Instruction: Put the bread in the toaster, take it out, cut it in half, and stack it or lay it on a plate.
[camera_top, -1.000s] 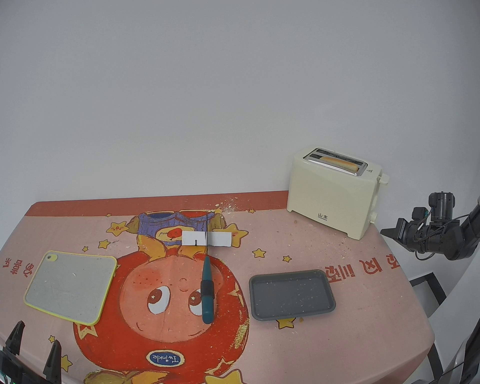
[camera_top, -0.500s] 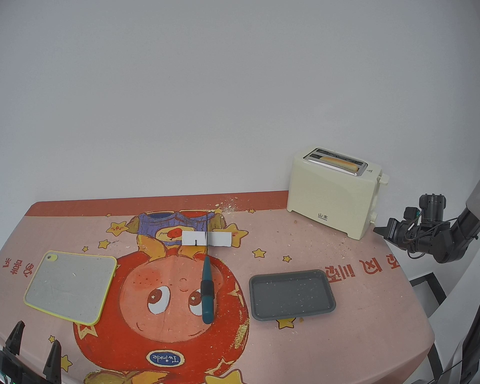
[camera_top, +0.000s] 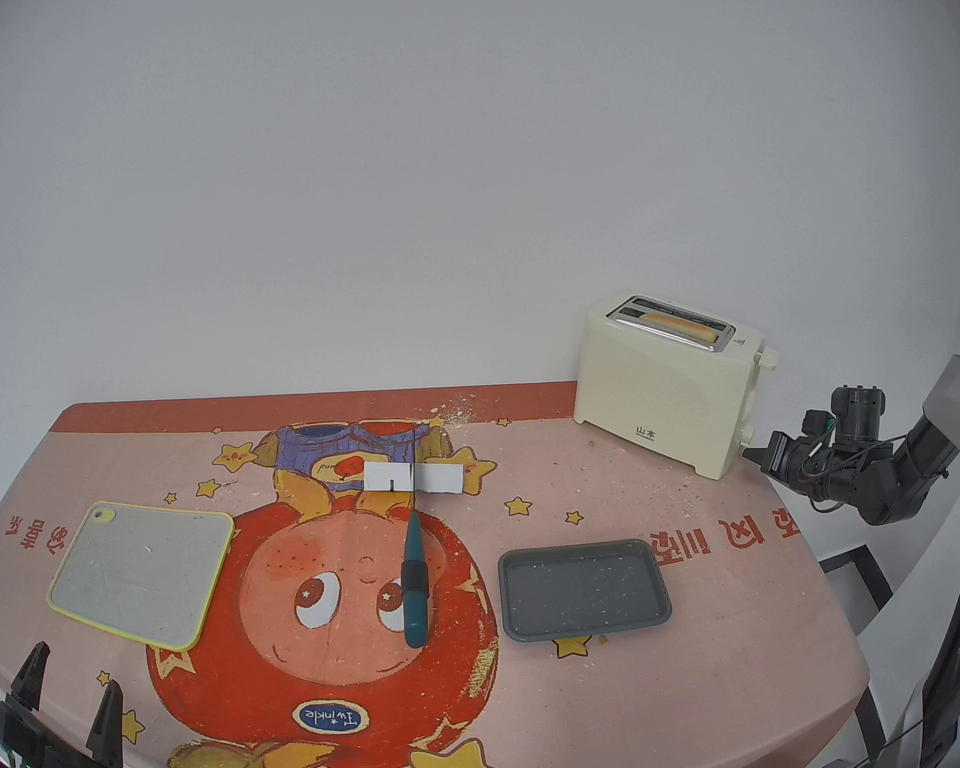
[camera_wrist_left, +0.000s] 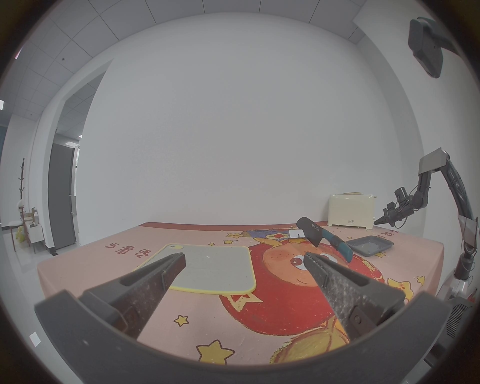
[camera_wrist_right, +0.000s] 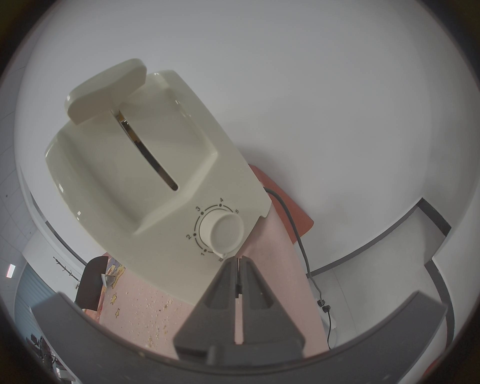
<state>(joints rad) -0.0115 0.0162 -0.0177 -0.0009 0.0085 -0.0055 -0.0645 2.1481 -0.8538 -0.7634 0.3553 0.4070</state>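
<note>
**Shut pincer lined up at the toaster's control end**

The right pincer (camera_wrist_right: 238, 262) is pressed fully closed with nothing in it, its tip just short of the toaster (camera_top: 665, 400) and apart from it. It sits at 3 o'clock of the toaster, facing the end that carries the dial (camera_wrist_right: 222, 232) and the lever (camera_wrist_right: 105, 90). Closed fingers make one blunt point, which probably suits pushing the lever down better than gripping it. The lever stands at the top of its track, so the toasting step looks not yet started.

The bread (camera_top: 680, 326) sits in the nearer slot with its top edge showing. The toaster stands at 2 o'clock on the counter (camera_top: 760, 640), against the wall.

The plate (camera_top: 583, 590), a grey tray, lies at 5 o'clock, near the toaster for the last step. The knife (camera_top: 414, 585) lies at the middle, its handle toward 6 o'clock. The cutting board (camera_top: 140, 570) waits at 8 o'clock, and the left pincer (camera_wrist_left: 244, 257) hangs just beside its near edge, wide open and empty.
</note>
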